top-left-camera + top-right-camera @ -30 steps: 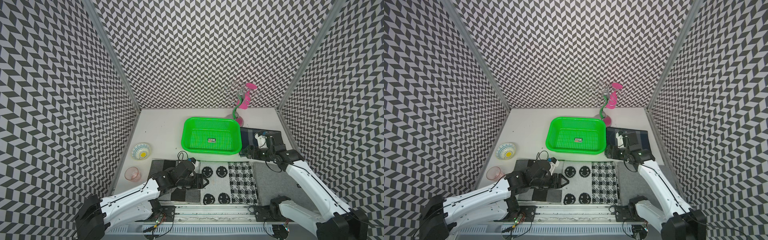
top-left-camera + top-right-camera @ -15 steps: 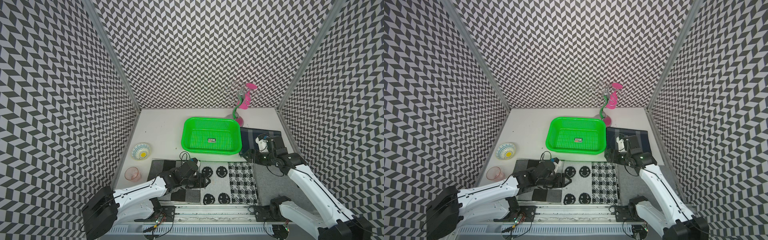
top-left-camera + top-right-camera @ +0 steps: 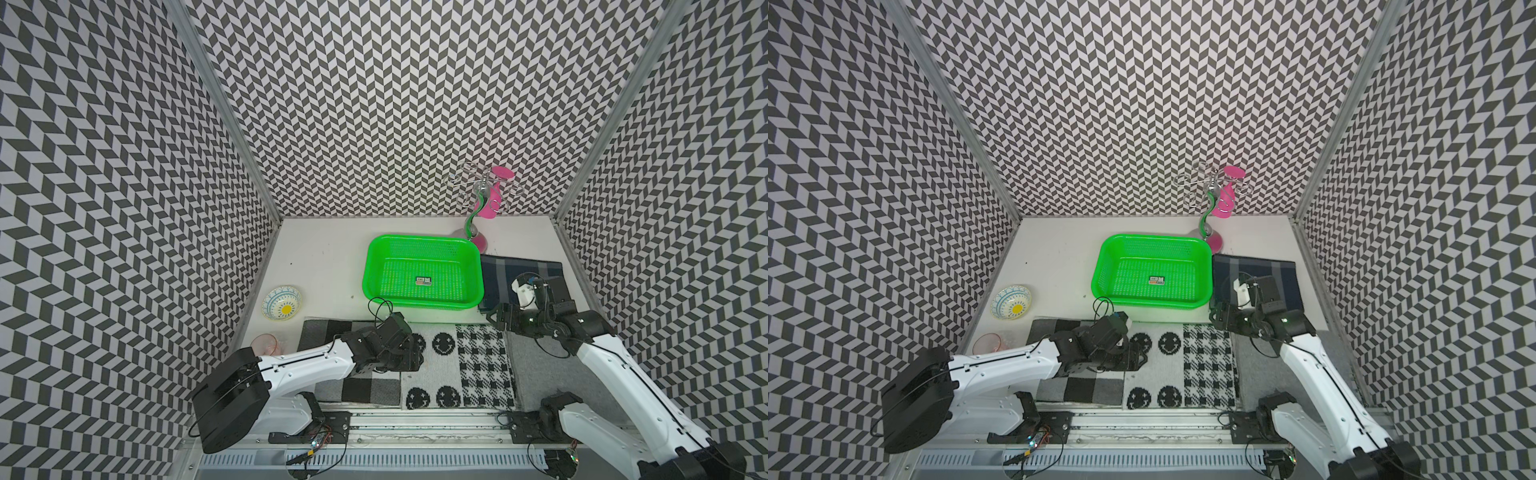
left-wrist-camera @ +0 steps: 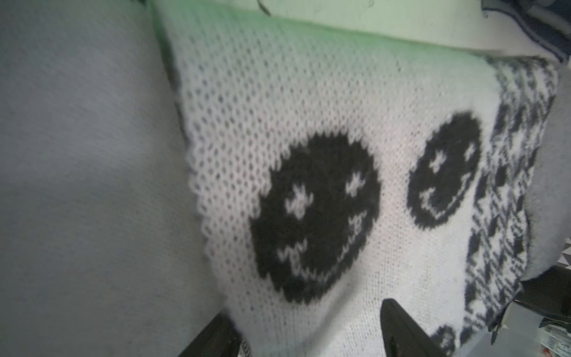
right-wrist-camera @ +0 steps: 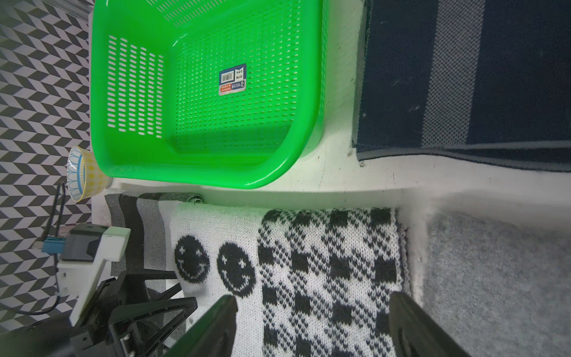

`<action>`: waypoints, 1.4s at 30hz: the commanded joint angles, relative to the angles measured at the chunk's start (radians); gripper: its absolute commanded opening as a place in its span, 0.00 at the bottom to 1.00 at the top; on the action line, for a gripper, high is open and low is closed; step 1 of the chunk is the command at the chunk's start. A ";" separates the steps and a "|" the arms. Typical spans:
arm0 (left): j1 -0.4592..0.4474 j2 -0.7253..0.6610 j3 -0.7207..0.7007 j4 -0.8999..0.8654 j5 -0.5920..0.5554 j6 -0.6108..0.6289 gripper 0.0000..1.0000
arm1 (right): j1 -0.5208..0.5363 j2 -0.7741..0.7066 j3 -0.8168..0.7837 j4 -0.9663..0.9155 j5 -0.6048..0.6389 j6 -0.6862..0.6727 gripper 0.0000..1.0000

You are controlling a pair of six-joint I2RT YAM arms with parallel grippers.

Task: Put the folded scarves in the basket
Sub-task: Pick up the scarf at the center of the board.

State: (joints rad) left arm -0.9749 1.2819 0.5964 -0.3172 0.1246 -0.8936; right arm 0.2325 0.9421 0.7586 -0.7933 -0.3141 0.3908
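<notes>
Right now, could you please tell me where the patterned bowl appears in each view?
Both top views: patterned bowl left of the green basket, by the wall.
Left wrist: not in it.
Right wrist: bowl beside the basket's corner.
Shared landmark: the smiley-face scarf.

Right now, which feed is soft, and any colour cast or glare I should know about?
Left wrist view: soft all over, knit of the smiley scarf smeared, green tint along one edge. Right wrist view: sharp, green spill on the scarf edge beside the basket, wide-angle bending of straight lines. Both top views: sharp, evenly lit, no glare.
</notes>
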 commanded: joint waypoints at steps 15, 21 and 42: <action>-0.085 0.151 0.055 0.037 0.038 -0.008 0.84 | 0.004 -0.035 -0.033 0.002 -0.019 0.020 0.81; -0.090 0.171 0.036 0.075 0.040 -0.011 0.82 | 0.002 -0.040 -0.047 -0.020 -0.026 0.027 0.81; 0.186 0.068 -0.049 0.093 0.147 0.168 0.27 | 0.057 0.008 -0.150 -0.074 -0.127 0.066 0.81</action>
State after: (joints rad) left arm -0.7998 1.3533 0.5560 -0.2096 0.2596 -0.7567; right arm 0.2718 0.9218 0.6243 -0.9058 -0.4278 0.4484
